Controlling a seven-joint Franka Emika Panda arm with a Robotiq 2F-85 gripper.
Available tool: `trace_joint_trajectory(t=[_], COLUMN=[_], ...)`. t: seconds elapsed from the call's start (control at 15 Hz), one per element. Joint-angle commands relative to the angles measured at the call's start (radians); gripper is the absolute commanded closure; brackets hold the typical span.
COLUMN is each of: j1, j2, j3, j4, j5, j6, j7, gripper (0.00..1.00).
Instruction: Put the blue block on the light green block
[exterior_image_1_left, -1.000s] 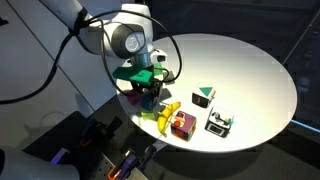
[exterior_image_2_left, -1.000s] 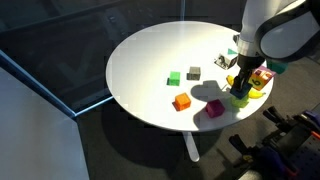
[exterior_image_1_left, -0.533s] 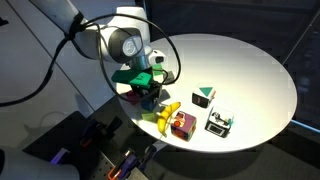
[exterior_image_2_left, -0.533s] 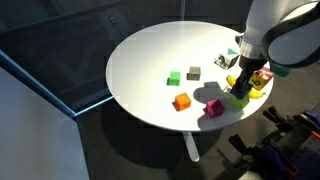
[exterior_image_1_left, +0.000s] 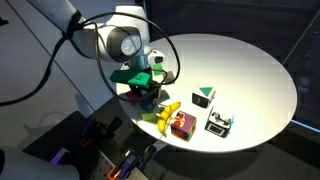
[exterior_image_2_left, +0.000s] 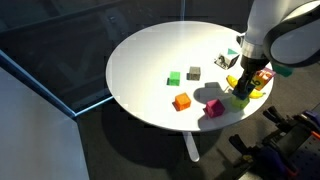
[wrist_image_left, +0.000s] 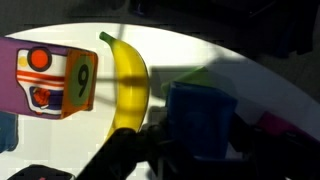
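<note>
In the wrist view my gripper (wrist_image_left: 196, 152) is shut on the blue block (wrist_image_left: 200, 108), which fills the space between the dark fingers. A pale green edge of the light green block (wrist_image_left: 190, 78) shows just behind the blue block. I cannot tell whether the two touch. In both exterior views the gripper (exterior_image_1_left: 148, 96) (exterior_image_2_left: 240, 88) is low over the table's edge beside the banana. A yellow-green patch, the light green block (exterior_image_2_left: 240, 100), lies under it. The blue block shows between the fingers in both.
A yellow banana (wrist_image_left: 130, 85) (exterior_image_1_left: 168, 112) lies next to the gripper, with a purple numbered cube (wrist_image_left: 50, 80) (exterior_image_1_left: 182, 124) beyond it. A magenta cube (exterior_image_2_left: 214, 107), orange cube (exterior_image_2_left: 181, 101), dark green cube (exterior_image_2_left: 174, 77) and grey cube (exterior_image_2_left: 194, 72) stand on the round white table (exterior_image_2_left: 150, 60).
The gripper has shifted very slightly. The blocks and banana have not moved.
</note>
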Motion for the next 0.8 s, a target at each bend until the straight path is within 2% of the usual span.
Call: trace_joint_trajectory(t=[0.0, 0.2, 0.4, 0.73], j1=[-0.003, -0.001, 0.0, 0.001], j2=[-0.057, -0.085, -0.092, -0.078], j3=[0.008, 0.008, 0.009, 0.012], j4=[0.014, 0.013, 0.002, 0.003], j5=[0.01, 0.0, 0.0, 0.077], j6=[-0.112, -0.149, -0.13, -0.116], j7=[-0.021, -0.013, 0.017, 0.1], gripper=[0.69, 0.69, 0.69, 0.69])
